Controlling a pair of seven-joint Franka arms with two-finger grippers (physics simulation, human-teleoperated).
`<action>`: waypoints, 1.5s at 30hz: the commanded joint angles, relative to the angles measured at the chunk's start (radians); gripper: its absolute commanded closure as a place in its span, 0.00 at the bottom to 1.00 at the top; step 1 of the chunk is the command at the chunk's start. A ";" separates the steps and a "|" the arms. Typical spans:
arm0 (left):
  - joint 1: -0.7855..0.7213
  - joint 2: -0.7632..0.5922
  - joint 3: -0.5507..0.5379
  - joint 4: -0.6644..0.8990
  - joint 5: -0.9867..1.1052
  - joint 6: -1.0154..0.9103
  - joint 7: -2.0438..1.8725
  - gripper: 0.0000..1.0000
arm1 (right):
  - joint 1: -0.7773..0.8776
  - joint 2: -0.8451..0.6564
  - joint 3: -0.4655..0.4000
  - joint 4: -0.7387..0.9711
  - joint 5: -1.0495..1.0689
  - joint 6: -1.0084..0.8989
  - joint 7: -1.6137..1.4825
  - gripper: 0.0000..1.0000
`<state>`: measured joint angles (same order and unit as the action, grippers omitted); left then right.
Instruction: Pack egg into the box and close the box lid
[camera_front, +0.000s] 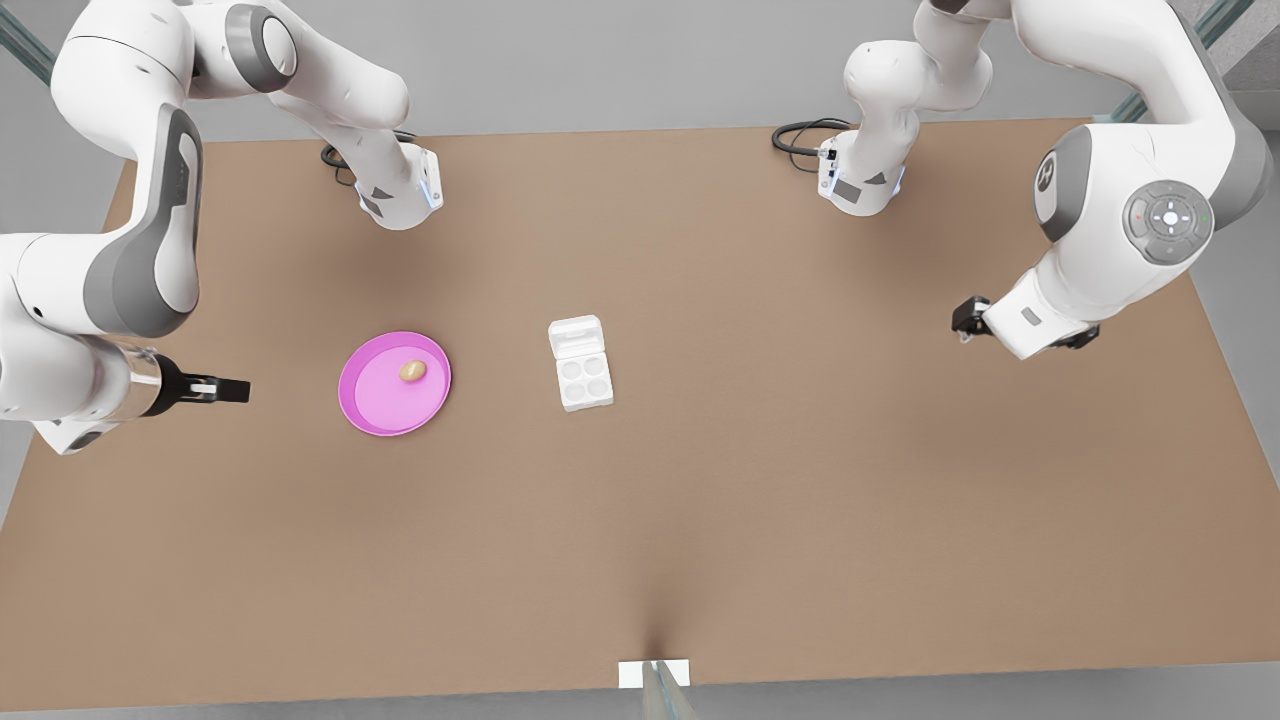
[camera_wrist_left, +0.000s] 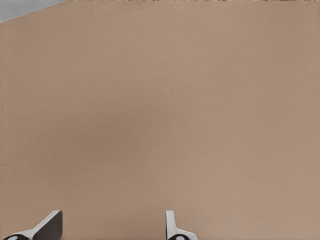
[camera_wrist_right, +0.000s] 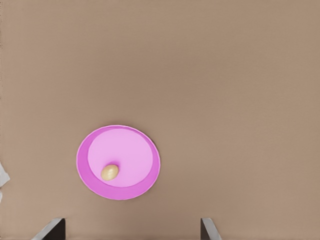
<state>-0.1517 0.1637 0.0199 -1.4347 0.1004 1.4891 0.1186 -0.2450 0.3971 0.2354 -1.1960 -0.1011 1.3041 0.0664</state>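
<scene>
The egg (camera_front: 412, 371) lies on a pink plate (camera_front: 372, 410). Beside it the box (camera_front: 584, 380) sits with empty cups, the box lid (camera_front: 576, 335) folded back. The right claw (camera_front: 225, 389), near the plate, and the left claw (camera_wrist_left: 112, 227), over bare tabletop (camera_front: 800, 450), are both released.

A brown table (camera_front: 800, 480) carries a pink plate (camera_front: 372, 410) with a small tan egg (camera_front: 412, 371) lying on it. Just to the front view's right of the plate, apart from it, sits a white box (camera_front: 582, 364), its lid (camera_front: 575, 335) folded back flat and four round cups bare. The right gripper (camera_front: 236, 390) hangs at the front view's left, near the plate. The left gripper (camera_front: 966, 318) waits at the front view's right, well apart from the box.
</scene>
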 joint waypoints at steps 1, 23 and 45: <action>0.000 -0.001 0.000 0.000 0.001 0.026 -0.004 0.00 | 0.003 -0.001 -0.001 0.000 0.009 -0.002 0.016 0.00; 0.000 0.028 0.000 -0.003 -0.001 0.031 -0.004 0.00 | 0.038 -0.156 0.070 -0.991 0.066 1.268 0.099 0.00; 0.000 0.036 0.000 -0.004 -0.001 0.031 -0.004 0.00 | 0.039 -0.267 0.179 -1.245 0.066 1.268 0.352 0.00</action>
<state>-0.1519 0.2007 0.0199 -1.4390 0.0994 1.5205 0.1155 -0.2058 0.1388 0.4128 -2.4359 -0.0376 2.5672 0.3002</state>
